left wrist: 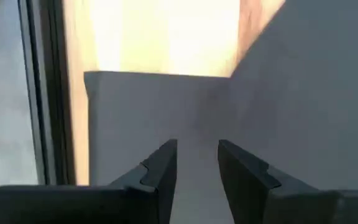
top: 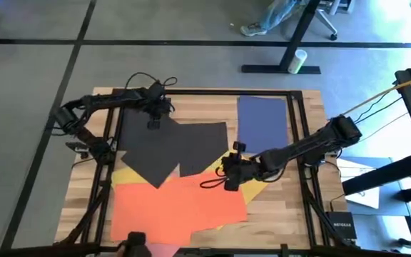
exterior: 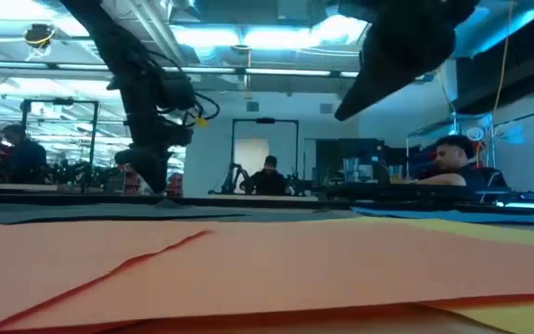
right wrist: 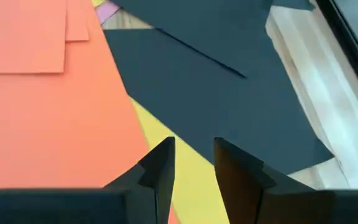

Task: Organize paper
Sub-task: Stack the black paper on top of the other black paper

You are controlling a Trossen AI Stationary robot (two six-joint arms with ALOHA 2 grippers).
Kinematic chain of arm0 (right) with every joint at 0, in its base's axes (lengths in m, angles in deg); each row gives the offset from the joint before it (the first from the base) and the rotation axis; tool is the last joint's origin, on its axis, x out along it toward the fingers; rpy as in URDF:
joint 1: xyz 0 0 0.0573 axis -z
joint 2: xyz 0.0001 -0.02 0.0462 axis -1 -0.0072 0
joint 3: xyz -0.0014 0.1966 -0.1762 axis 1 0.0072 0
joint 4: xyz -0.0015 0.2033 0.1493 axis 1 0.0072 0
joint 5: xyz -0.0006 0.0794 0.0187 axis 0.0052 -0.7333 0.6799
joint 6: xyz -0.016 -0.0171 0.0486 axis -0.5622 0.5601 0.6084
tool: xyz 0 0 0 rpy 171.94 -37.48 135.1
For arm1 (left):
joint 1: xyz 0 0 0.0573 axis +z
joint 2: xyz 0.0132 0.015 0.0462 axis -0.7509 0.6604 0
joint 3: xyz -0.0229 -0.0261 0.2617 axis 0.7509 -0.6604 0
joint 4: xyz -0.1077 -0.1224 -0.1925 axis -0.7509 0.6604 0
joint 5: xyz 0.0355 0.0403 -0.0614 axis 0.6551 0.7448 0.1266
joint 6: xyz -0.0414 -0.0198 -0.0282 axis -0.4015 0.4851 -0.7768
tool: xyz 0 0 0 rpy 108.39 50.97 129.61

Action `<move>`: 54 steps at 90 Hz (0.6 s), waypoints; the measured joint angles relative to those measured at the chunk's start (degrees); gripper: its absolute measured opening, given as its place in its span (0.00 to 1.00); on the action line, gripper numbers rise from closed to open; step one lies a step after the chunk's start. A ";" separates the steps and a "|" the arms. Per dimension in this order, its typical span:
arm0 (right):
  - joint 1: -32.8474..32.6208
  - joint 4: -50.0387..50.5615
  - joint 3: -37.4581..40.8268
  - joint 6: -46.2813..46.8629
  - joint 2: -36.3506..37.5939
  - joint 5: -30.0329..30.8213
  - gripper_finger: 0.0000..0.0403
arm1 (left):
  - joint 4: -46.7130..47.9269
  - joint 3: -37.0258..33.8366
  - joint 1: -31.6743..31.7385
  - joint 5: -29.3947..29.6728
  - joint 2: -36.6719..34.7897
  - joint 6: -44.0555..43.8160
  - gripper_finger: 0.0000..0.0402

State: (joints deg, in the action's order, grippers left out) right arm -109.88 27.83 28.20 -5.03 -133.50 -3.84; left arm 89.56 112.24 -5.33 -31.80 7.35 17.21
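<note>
Overlapping paper sheets lie flat on the wooden table [top: 291, 207]: black ones [top: 170, 146] at the far left, a navy blue one [top: 262, 121] at the far right, orange-red ones [top: 177, 207] in front, with yellow [top: 259, 187] and a bit of pink [right wrist: 107, 11] showing from under them. My left gripper [top: 153, 120] points down at the far part of a black sheet [left wrist: 197, 106], its fingers a narrow gap apart. My right gripper [top: 230, 177] hangs well above the yellow and orange-red sheets [right wrist: 55, 124] near the table's middle, narrowly open and holding nothing. My left gripper [exterior: 158, 181] comes at the black sheet from above, fingers pointing down, close to the sheet's far edge [left wrist: 160, 76]. In the low view its tips reach down to the sheet's level. Whether they touch the paper, I cannot tell. The sheet lies flat on the table.
Black frame rails [top: 302, 135] run along the table's sides. A small dark box [top: 341, 227] sits at the near right corner. Bare wood shows at the near right and along the far edge. People [exterior: 452, 162] sit in the room behind.
</note>
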 joint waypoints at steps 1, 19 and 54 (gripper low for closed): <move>0.00 -0.04 0.00 0.00 0.00 0.01 0.25 | 0.02 0.23 0.02 -0.32 0.18 0.00 0.25; 0.00 -0.11 0.00 -0.12 0.02 0.13 0.25 | 4.98 5.74 0.26 -6.01 5.83 -1.76 0.25; 0.00 0.22 0.00 -0.17 0.02 0.13 0.25 | 9.66 8.96 0.15 -1.97 10.76 0.98 0.25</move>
State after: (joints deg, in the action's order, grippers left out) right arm -109.88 28.05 28.20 -5.21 -133.48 -3.71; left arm 99.21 121.20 -5.18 -33.78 18.11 18.20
